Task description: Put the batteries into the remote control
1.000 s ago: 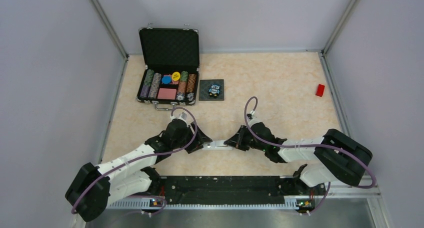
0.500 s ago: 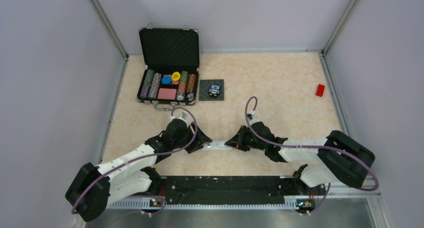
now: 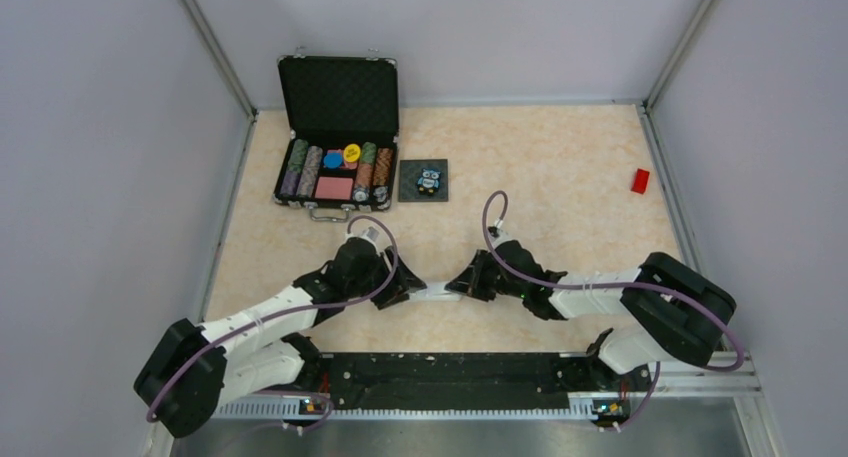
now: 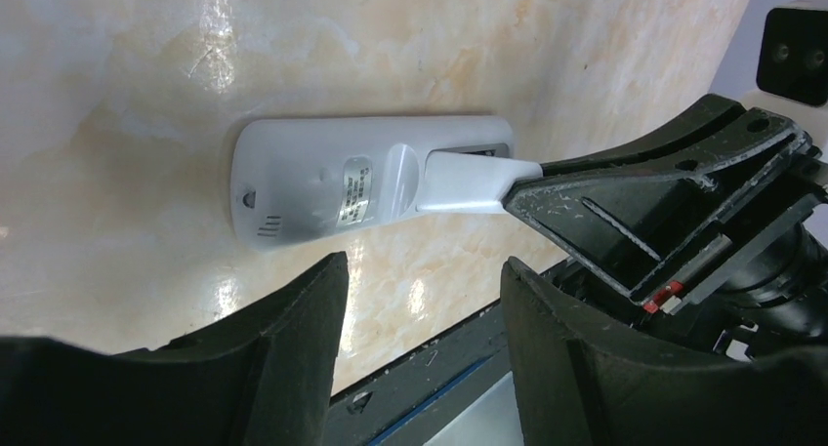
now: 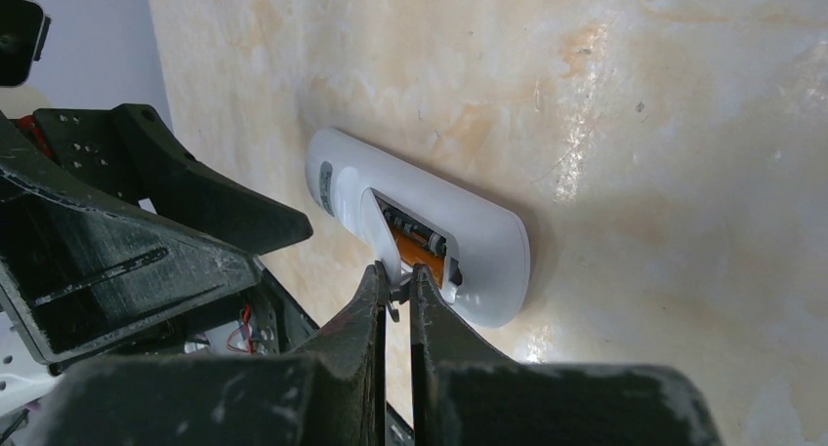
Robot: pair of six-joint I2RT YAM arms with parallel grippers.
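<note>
1. Remote [image 4: 322,187] lies flat on the tabletop [image 3: 560,167], near the front edge, right between my two grippers.
2. It's a slim white bar with rounded ends, and its back faces up: a small grey label sits mid-body and short slots mark the rounded end.
3. My right gripper [image 5: 396,272] is pressed together on the edge of the cover [image 4: 467,181], pinching that thin white flap.
4. The cover is tilted up from the body at my end, and its other end meets the back near the label.
5. The compartment shows under it, and both batteries [image 5: 414,239] sit inside, lengthwise and side by side.
6. One is dark [image 5: 410,229], the other orange [image 5: 418,254], and the orange one lies closer to my right gripper.
7. My left gripper [image 4: 422,265] is spread wide and holds nothing; the remote lies just beyond its fingertips.
8. Whether a left finger touches the remote's end, I cannot tell.
</note>
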